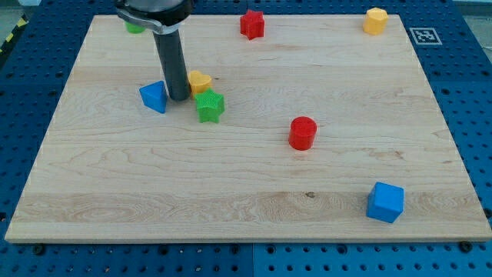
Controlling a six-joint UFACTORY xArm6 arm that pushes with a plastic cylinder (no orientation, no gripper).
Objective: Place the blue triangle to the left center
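The blue triangle [154, 96] lies on the wooden board [246, 177] in its upper left part. My tip [178, 98] stands just to the triangle's right, very close to it or touching it. A yellow block [201, 81] sits right behind the rod on its right side, partly hidden by it. A green star [209, 105] lies just right of the tip and slightly lower.
A red star [252, 24] sits at the top centre, a yellow block [375, 21] at the top right, a red cylinder [303, 132] right of centre, a blue cube [385, 202] at the bottom right. A green block [134, 26] peeks out behind the arm at the top left.
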